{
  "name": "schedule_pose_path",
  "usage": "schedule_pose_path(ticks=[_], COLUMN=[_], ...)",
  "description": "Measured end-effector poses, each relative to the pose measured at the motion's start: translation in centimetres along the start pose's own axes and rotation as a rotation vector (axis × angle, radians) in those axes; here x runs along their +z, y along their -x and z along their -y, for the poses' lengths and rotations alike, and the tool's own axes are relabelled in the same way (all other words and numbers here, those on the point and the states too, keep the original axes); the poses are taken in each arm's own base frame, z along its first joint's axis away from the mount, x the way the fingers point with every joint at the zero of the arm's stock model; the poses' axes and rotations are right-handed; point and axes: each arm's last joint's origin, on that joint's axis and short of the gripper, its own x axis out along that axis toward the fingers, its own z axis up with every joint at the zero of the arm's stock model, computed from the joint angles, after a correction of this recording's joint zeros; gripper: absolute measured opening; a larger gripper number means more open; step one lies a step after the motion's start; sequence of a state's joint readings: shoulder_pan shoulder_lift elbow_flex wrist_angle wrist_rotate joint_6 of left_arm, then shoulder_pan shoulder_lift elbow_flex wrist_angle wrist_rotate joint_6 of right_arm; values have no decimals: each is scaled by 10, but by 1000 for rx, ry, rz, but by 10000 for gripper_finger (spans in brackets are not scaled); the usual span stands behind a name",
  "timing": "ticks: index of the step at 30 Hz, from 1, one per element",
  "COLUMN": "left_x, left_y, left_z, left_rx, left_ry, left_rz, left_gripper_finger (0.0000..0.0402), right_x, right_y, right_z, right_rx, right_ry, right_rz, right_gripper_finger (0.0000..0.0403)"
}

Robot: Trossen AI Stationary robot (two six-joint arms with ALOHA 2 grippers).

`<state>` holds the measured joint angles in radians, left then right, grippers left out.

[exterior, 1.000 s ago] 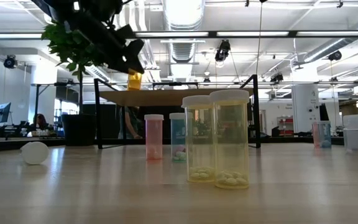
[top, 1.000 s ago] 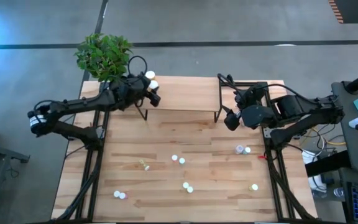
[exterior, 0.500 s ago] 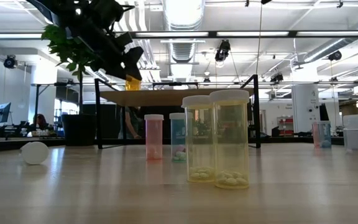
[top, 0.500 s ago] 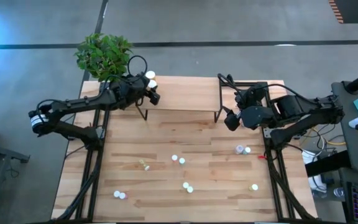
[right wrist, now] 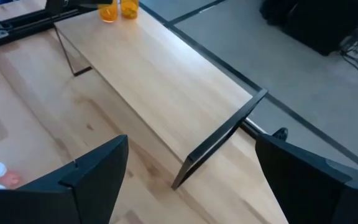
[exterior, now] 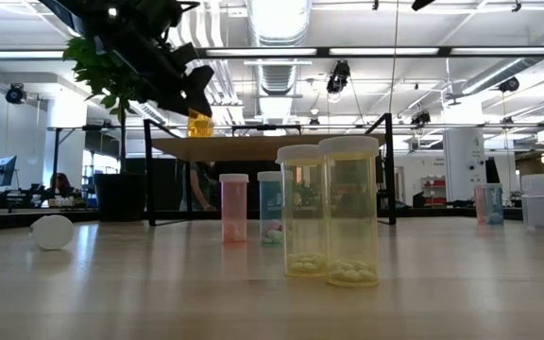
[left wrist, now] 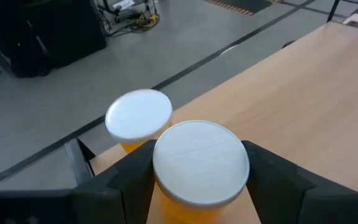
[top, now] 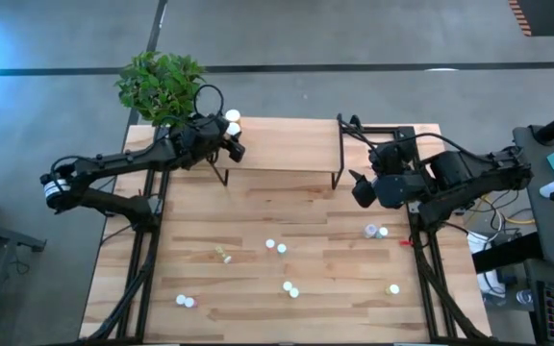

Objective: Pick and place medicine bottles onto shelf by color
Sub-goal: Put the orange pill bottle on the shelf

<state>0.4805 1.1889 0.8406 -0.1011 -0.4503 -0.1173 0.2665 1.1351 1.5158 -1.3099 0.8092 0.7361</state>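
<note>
An orange medicine bottle with a white cap (left wrist: 201,162) is between the fingers of my left gripper (top: 234,135), which is shut on it over the shelf's (top: 282,144) far left corner. A second orange bottle (left wrist: 138,118) stands on the shelf just beyond it. My right gripper (top: 358,185) hangs open and holds nothing, off the shelf's right end. Several more bottles stand on the table: two yellow (exterior: 350,210), a pinkish one (exterior: 233,206), a blue-green one (exterior: 270,208). My left gripper pinches the orange bottle's body just under its cap (left wrist: 166,205), one finger (left wrist: 132,183) on each side. The fingers come from the table's left, slanting a little down. The bottle stands upright, its bottom (exterior: 199,133) level with the shelf top; whether it rests there I cannot tell.
A potted plant (top: 160,85) stands by the table's far left corner, close behind my left arm. Small bottles lie scattered over the near half of the table (top: 287,285), a pair (top: 377,232) below my right gripper. A white cap or bottle (exterior: 53,231) lies on its side.
My right gripper has rolled a little at the wrist and sunk slightly, still open. My left gripper has kept its hold; the orange bottle now stands straighter and a touch nearer the shelf's left end.
</note>
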Motion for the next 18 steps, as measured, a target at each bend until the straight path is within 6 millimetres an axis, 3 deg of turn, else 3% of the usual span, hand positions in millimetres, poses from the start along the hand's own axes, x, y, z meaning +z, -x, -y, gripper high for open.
schedule_pose_path(ticks=[12,18], left_x=[-16,-9], left_y=[-7,1], left_z=[1,0], left_rx=[10,4], left_ry=[-7,-22], left_rz=[-68,-51], left_gripper_finger=[270,285], right_x=[-1,-3], right_y=[2,6], right_z=[-2,-5], right_rx=[12,36], right_ry=[-22,-35], right_rz=[6,9], right_gripper_finger=[343,343])
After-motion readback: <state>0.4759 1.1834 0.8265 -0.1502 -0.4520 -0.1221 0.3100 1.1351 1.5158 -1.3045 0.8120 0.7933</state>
